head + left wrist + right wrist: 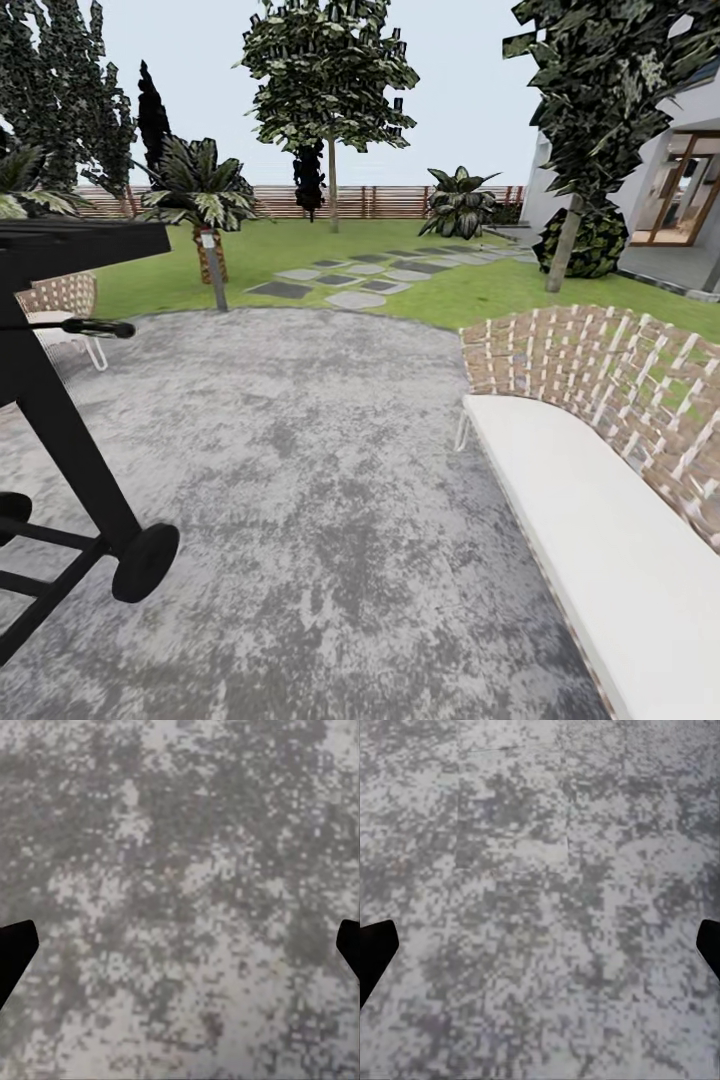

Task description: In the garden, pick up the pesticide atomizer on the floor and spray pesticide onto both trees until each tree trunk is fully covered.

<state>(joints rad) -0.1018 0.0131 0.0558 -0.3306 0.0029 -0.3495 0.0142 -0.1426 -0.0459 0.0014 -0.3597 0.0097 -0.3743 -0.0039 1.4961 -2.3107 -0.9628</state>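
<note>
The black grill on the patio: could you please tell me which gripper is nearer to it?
Probably left: the black grill stands at the robot's left. The left gripper and right gripper each hang open over grey paving; exact gaps cannot be told.

Left hand [180,949]: two fingertips are visible at opposite edges of the left wrist view. Each fingertip [15,952] is flat matte black, with an angular, chamfered outline tapering toward the frame edge. No screws, cables or markings can be made out on them.

Right hand [540,949]: same construction in the right wrist view. Each fingertip [375,952] is solid black, blunt and angled, without visible surface detail, seams or labels. The fingertips of each hand stand wide apart.
</note>
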